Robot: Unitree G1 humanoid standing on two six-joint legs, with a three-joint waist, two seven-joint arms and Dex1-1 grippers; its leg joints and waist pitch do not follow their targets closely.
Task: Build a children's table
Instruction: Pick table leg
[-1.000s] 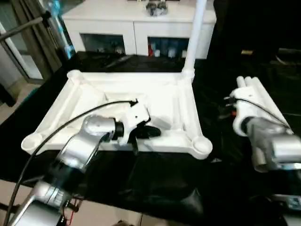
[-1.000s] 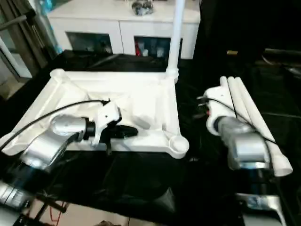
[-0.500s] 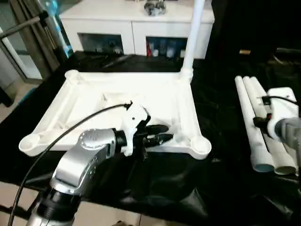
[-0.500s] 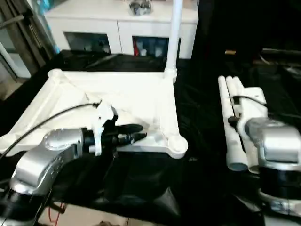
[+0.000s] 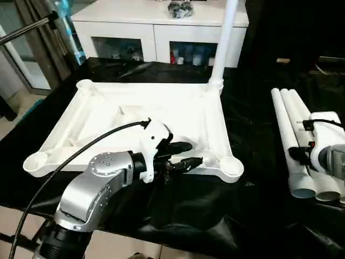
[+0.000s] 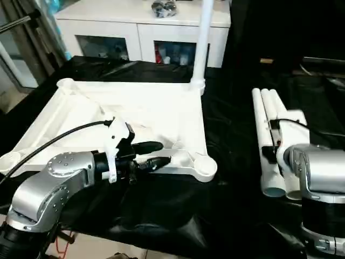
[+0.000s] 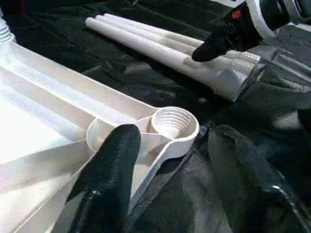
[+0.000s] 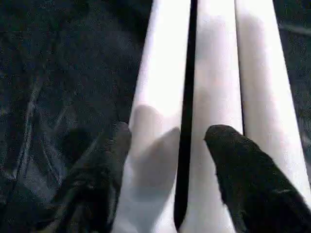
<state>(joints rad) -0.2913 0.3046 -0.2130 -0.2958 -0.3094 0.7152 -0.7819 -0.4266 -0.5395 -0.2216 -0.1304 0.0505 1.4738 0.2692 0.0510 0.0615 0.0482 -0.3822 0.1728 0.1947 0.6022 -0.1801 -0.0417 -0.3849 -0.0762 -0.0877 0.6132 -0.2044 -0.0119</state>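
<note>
The white tabletop [image 5: 135, 121] lies underside up on the black-covered work surface [image 5: 253, 140], in front of a white cabinet [image 5: 156, 27]. One leg [image 5: 223, 40] stands upright in the tabletop's far right corner socket. Three loose legs [image 5: 294, 140] lie side by side to the right of the tabletop, well apart from it. The left gripper [image 5: 183, 156] hovers at the tabletop's near edge, beside the near right socket [image 7: 174, 125], jaws spread, holding nothing. The right gripper [image 8: 167, 160] hangs over the loose legs with its fingers [image 8: 243, 179] spread across one leg, not clamped.
</note>
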